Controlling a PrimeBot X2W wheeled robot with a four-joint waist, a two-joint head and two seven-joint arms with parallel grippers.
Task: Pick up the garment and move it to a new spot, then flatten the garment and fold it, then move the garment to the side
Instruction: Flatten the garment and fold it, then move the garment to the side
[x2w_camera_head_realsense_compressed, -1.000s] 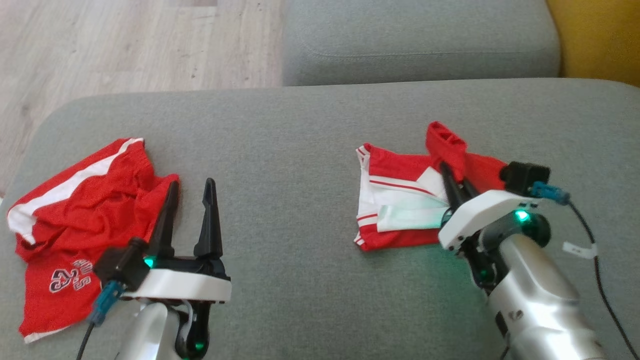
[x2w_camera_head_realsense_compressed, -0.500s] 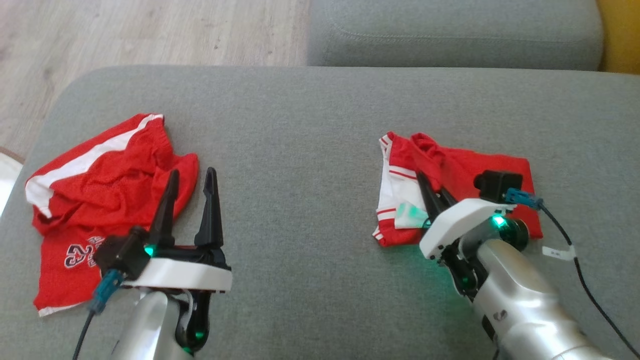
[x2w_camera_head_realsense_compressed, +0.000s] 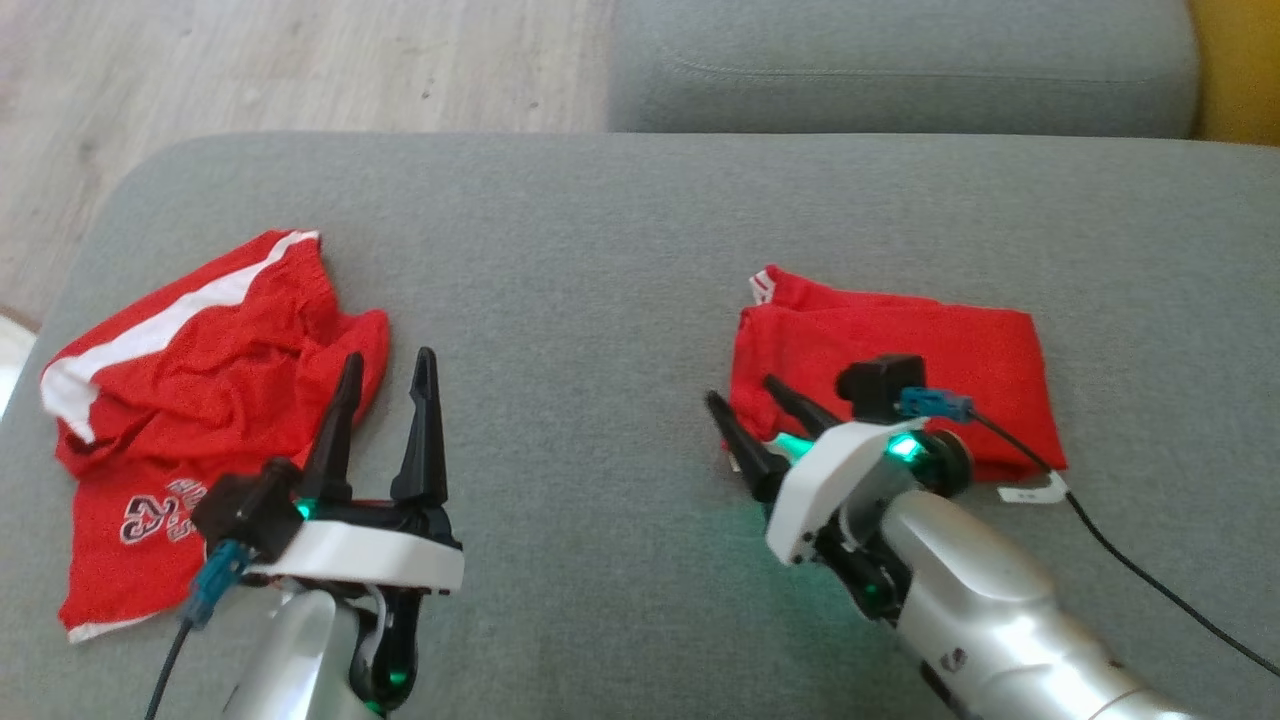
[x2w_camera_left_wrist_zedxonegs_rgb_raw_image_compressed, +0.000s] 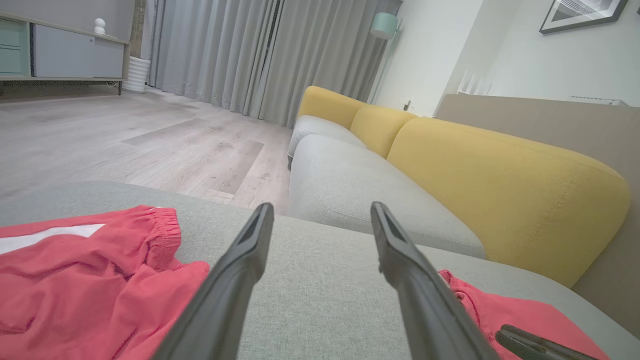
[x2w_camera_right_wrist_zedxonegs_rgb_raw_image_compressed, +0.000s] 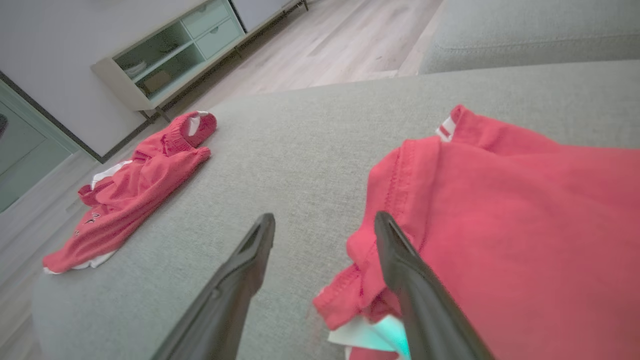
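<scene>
The garment, red with a white-striped trim, lies folded into a neat rectangle on the right of the grey cushion. My right gripper stands open at the garment's near-left corner. In the right wrist view one finger rests over the hem of the garment and the other over bare cushion, with nothing held. My left gripper is open and empty just right of a second, crumpled red garment with a white stripe. The left wrist view shows my left gripper above bare cushion.
The cushion's rounded left edge drops to a wooden floor. Another grey cushion lies beyond, with a yellow backrest at the right. A black cable trails from my right wrist. A low cabinet stands across the room.
My right gripper opened and let go of the red flap. The flap now lies flat over the white part. The gripper drew back toward the garment's near-left corner. The left arm stayed put.
</scene>
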